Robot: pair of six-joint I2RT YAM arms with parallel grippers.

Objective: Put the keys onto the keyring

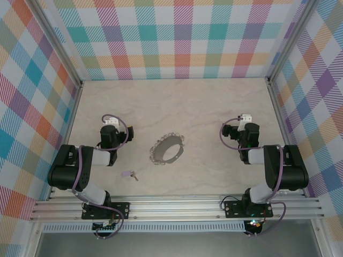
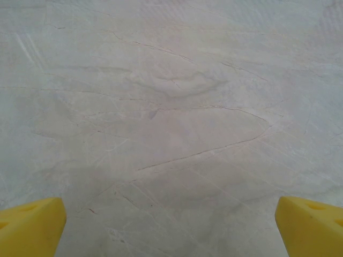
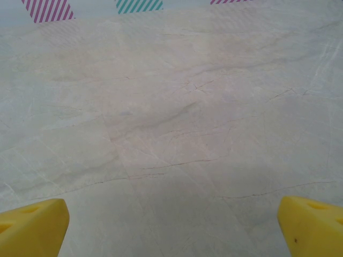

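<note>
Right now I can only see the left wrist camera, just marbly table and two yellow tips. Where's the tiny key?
Observer: The key lies near the front edge of the table, just right of your left arm, behind where your camera looks.
Operator: And the ring?
Observer: The keyring lies flat mid-table, between the two arms.
Operator: Is the key on it already?
Observer: No, the key lies apart from it, nearer the front and to its left.

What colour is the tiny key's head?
Pale lilac; the tiny metal key shows best in the top external view.
</note>
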